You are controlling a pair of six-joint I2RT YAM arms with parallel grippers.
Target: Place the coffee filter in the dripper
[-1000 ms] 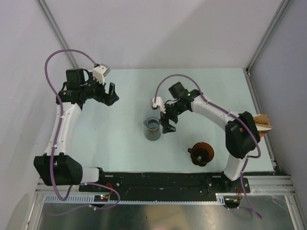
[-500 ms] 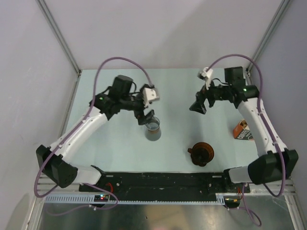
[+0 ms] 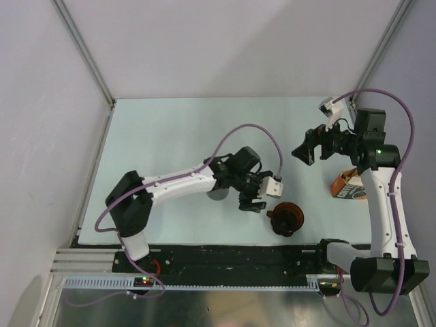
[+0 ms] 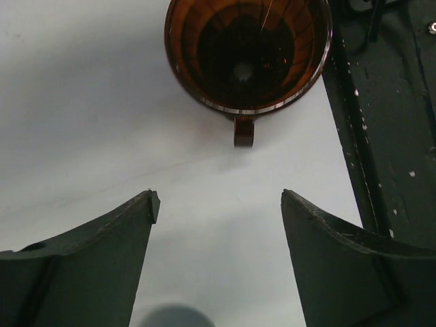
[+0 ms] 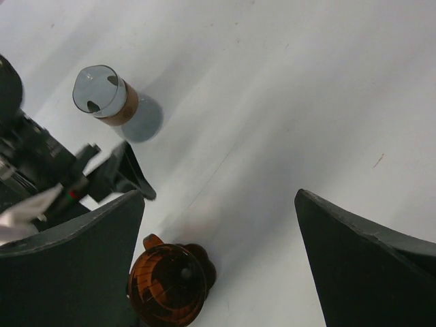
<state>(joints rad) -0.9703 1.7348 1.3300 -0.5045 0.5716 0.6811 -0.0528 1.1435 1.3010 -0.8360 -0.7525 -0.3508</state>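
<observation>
The dripper (image 3: 286,219) is a reddish-brown translucent cone standing empty near the table's front edge. It also shows in the left wrist view (image 4: 248,54), its small handle toward the camera, and in the right wrist view (image 5: 170,283). My left gripper (image 3: 253,204) is open and empty just left of the dripper, its fingertips (image 4: 151,201) short of the handle. My right gripper (image 3: 303,151) is open and empty, raised above the table behind the dripper. Coffee filters show in the open box at the right edge.
An orange-brown printed box (image 3: 347,187) lies at the right edge under the right arm. A grey glass beaker (image 5: 105,95) stands left of the dripper, partly under the left arm (image 3: 216,195). A black rail (image 4: 388,136) runs along the table's near edge.
My left gripper has moved from the beaker rightward and nearer, up to the dripper. My right gripper has shifted well to the right and up. The dripper and box have not moved.
</observation>
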